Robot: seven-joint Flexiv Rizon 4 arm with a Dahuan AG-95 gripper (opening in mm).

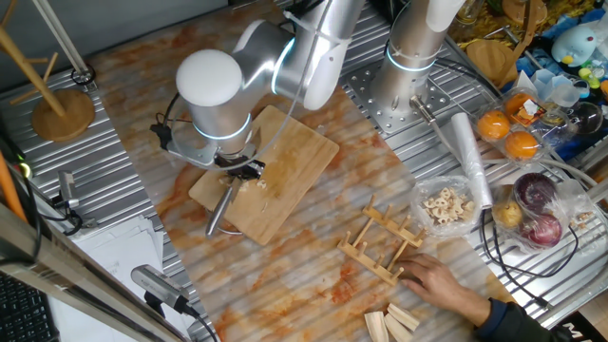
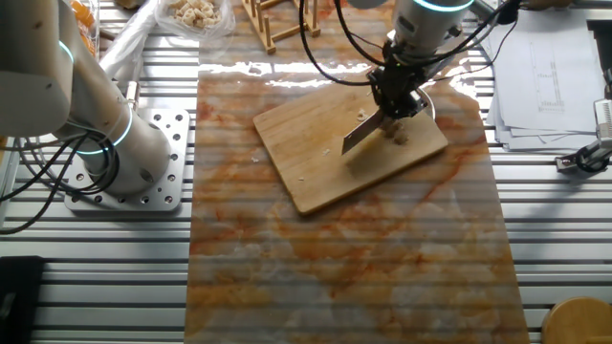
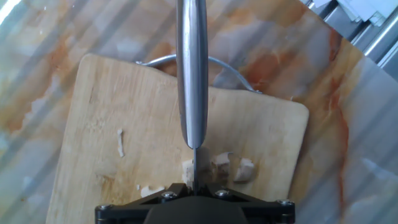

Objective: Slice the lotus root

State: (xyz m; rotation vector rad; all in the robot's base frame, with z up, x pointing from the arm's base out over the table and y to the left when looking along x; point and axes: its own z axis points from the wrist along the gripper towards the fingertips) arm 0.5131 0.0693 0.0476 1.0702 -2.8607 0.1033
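Gripping a steel knife point(image 3: 192, 74), the hand point(image 2: 397, 103) is clenched on it over the wooden cutting board point(image 2: 325, 158). Only the hand view separates the lotus root point(image 3: 221, 167) into several cream chunks beside the blade, plus a sliver farther left. One fixed view alone shows a person's hand point(image 1: 439, 280) on the surface point(image 1: 313, 275) near a wooden rack point(image 1: 385, 242) and bagged slices point(image 1: 446, 204).

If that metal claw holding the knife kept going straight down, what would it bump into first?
Probably the small pale lotus root pieces directly under the gripper, lying on the wooden cutting board; the steel knife blade would likely reach them first, though depth is unclear.
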